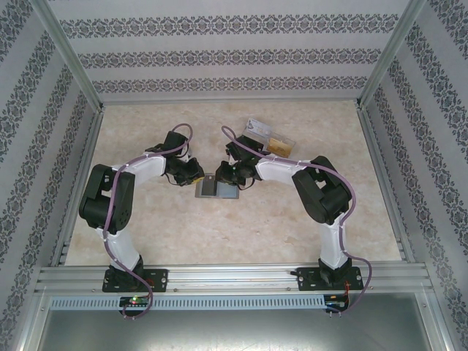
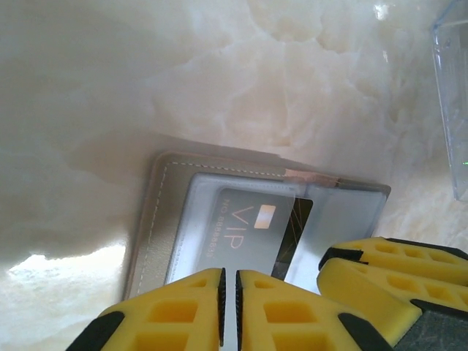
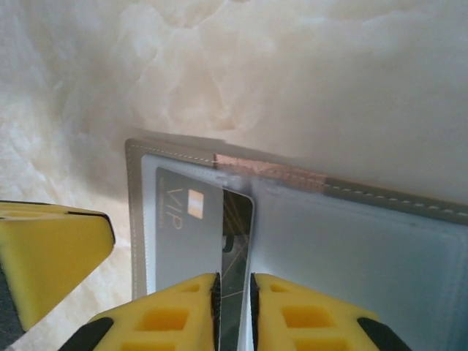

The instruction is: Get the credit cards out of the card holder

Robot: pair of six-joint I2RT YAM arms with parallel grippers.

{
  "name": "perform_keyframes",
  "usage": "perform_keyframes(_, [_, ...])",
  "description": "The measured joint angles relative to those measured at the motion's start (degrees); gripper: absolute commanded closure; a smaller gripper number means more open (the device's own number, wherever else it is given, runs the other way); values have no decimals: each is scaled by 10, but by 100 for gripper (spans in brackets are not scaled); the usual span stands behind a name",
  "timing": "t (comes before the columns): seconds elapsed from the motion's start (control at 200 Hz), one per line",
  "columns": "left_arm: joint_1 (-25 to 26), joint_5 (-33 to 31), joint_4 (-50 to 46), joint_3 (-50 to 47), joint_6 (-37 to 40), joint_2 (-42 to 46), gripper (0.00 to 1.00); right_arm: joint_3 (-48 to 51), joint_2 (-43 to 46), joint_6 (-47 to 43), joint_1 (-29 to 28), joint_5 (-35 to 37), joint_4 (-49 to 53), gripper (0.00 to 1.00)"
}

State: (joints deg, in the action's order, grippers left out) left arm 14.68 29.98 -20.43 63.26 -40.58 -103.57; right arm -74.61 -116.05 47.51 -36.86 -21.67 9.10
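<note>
Midway, seemingly. Clenched left gripper (image 2: 228, 307) at far left corner of flat grey bifold card holder (image 2: 157, 219); right gripper (image 3: 234, 314) astride dark plastic card (image 3: 238, 234), grip impossible to tell. Still sleeved just ahead: that and grey VIP card (image 2: 241, 227). Already beyond, in clear plastic tray (image 2: 450, 110): gold card (image 1: 278, 144).

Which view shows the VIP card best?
Left wrist: the VIP card is largest, lettering and chip legible through the clear sleeve. Right wrist shows the VIP card slanted and partly hidden. In top external the card holder is tiny; card just a small dark rectangle.
</note>
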Motion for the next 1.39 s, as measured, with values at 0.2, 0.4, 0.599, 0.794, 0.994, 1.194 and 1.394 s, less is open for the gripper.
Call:
perform_keyframes(0.2, [1,7,9,0,0,-18,90,-1,-5,6,0,-16,1,76])
perform_keyframes(0.4, [5,1,9,0,0,-30,91,-13,-23,5,0,-18,10,75])
perform_keyframes(0.599, [6,-4,17,-8,0,-33,91,-18,-27,6,0,-19,14,75])
perform_keyframes(0.794, [6,-1,36,-19,0,-33,91,-31,-38,6,0,-29,14,77])
perform_keyframes(0.994, [6,0,45,-24,0,-31,91,-32,-40,6,0,-29,19,88])
perform_keyframes(1.194, [6,-2,46,-26,1,-30,80,-30,-35,3,3,-22,18,100])
perform_keyframes(1.394, [7,3,44,-26,8,-22,63,5,4,-15,9,-18,6,100])
